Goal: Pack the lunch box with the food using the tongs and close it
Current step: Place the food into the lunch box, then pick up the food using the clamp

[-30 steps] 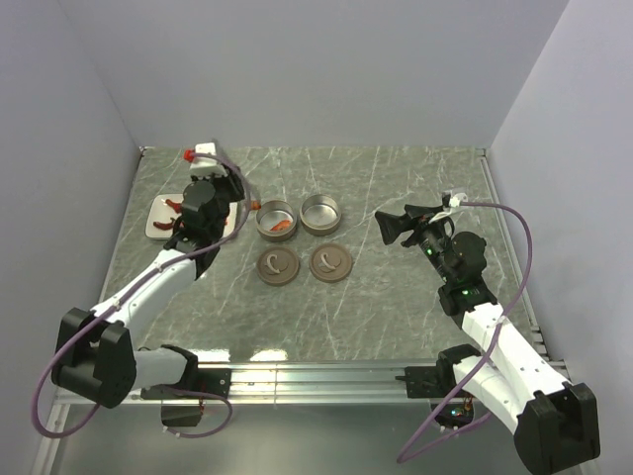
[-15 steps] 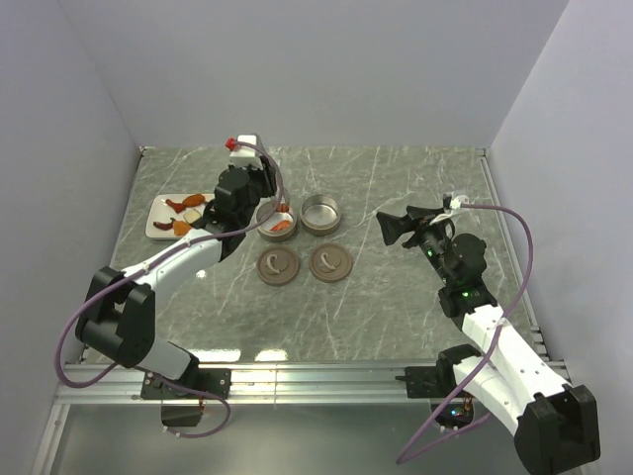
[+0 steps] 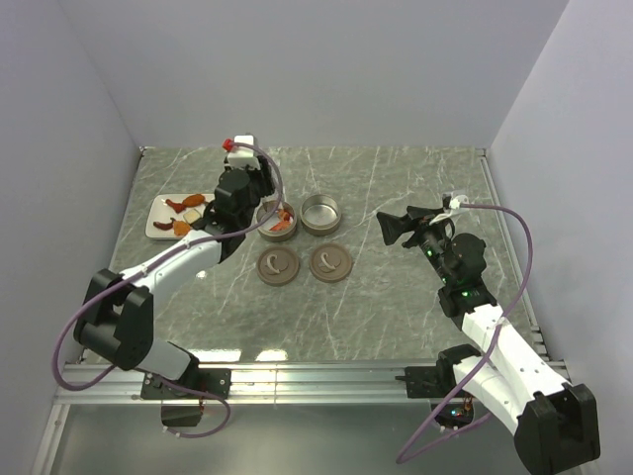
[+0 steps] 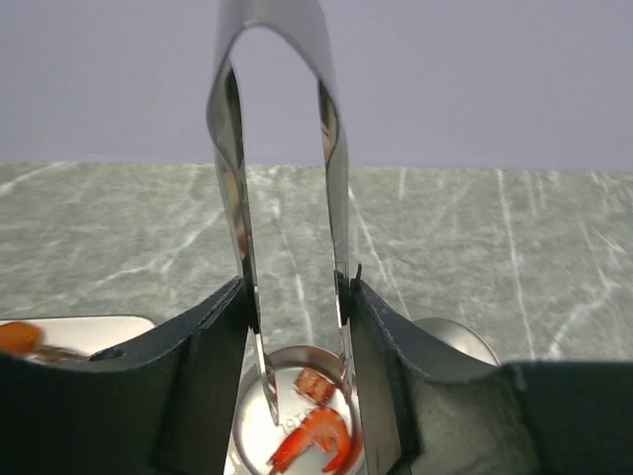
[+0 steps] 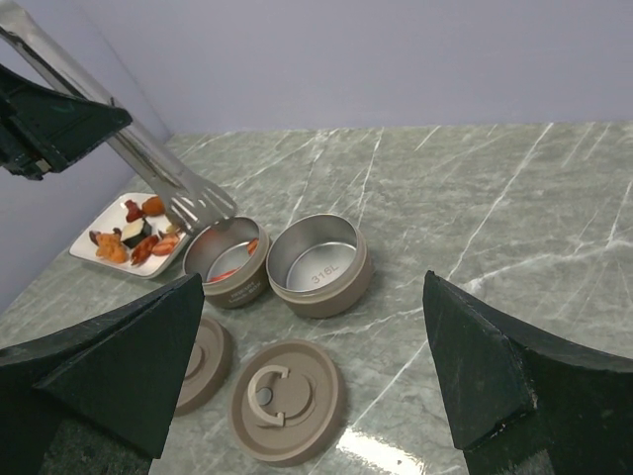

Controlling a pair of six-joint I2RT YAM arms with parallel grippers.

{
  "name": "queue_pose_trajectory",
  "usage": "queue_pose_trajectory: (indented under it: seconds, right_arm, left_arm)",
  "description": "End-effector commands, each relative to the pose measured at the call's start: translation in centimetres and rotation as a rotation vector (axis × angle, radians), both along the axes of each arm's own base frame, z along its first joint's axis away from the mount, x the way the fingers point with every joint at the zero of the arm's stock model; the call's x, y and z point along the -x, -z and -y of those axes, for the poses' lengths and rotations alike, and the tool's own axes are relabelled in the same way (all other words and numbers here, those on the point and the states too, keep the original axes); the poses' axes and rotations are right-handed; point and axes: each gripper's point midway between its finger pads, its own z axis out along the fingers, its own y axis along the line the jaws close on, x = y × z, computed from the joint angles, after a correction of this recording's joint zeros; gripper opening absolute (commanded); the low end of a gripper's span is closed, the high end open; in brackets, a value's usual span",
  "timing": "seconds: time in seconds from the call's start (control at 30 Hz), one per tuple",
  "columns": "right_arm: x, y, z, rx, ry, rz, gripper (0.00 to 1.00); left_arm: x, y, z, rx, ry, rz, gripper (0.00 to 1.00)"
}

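My left gripper [image 4: 297, 327] is shut on the metal tongs [image 4: 338, 228]. Their tips hang apart, with nothing between them, just over the left tin [image 4: 297, 352] of the lunch box. An orange shrimp [image 4: 316, 440] and a red-brown piece [image 4: 315, 386] lie in that tin. In the top view the left gripper [image 3: 242, 198] is beside this tin [image 3: 263, 214]. More food [image 3: 183, 226] sits on the white plate [image 3: 155, 224] to the left. The right tin [image 5: 326, 297] holds nothing. My right gripper [image 3: 388, 228] hovers open, well right of the tins.
Two brown lids [image 3: 278, 264] [image 3: 330, 262] lie flat on the table in front of the tins, handles up. The plate is close to the left wall. The marble table [image 3: 415, 188] meets the wall at the back.
My left arm swung right with the tongs, from over the plate to over the left tin, where it is now moving. The right arm has not moved.
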Motion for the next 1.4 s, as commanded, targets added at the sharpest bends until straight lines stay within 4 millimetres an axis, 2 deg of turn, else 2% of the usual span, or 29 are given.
queue_pose_trajectory:
  seconds: [0.0, 0.17, 0.23, 0.3, 0.33, 0.57, 0.67, 0.87, 1.23, 1.37]
  right_arm:
    - [-0.1, -0.8, 0.1, -0.001, 0.011, 0.040, 0.98]
    - [-0.2, -0.6, 0.0, -0.001, 0.005, 0.037, 0.98]
    - [-0.2, -0.6, -0.1, -0.003, 0.003, 0.036, 0.98]
    - [-0.1, -0.6, -0.1, -0.003, 0.001, 0.037, 0.98]
    - [-0.1, -0.5, -0.1, -0.003, 0.000, 0.036, 0.98]
    - [-0.2, -0.5, -0.2, -0.003, -0.005, 0.034, 0.98]
    - [-0.3, -0.4, -0.3, -0.002, -0.008, 0.030, 0.98]
    - [-0.4, -0.4, -0.4, -0.002, -0.013, 0.026, 0.98]
    - [-0.3, -0.4, -0.3, -0.001, -0.007, 0.027, 0.98]
    - [-0.4, -0.4, -0.2, 0.000, -0.002, 0.027, 0.98]
  left_arm:
    - [1.0, -3.7, -3.0, -0.002, -0.125, 0.095, 0.49]
    - [2.2, -2.0, -6.8, -0.020, -0.218, 0.063, 0.49]
    - [2.6, -1.3, -9.1, -0.003, -0.257, 0.055, 0.49]
    - [2.8, -1.1, -11.4, 0.019, -0.303, 0.054, 0.49]
    - [3.0, -0.4, -12.2, 0.019, -0.320, 0.039, 0.49]
    - [3.4, 1.7, -18.3, 0.020, -0.513, 0.001, 0.48]
    - [3.6, 2.6, -19.5, 0.039, -0.546, -0.015, 0.48]
    - [3.8, 3.9, -20.1, 0.039, -0.563, -0.040, 0.48]
    - [2.8, 5.4, -19.9, 0.032, -0.544, -0.082, 0.43]
    - [2.4, 5.8, -19.8, 0.032, -0.537, -0.092, 0.36]
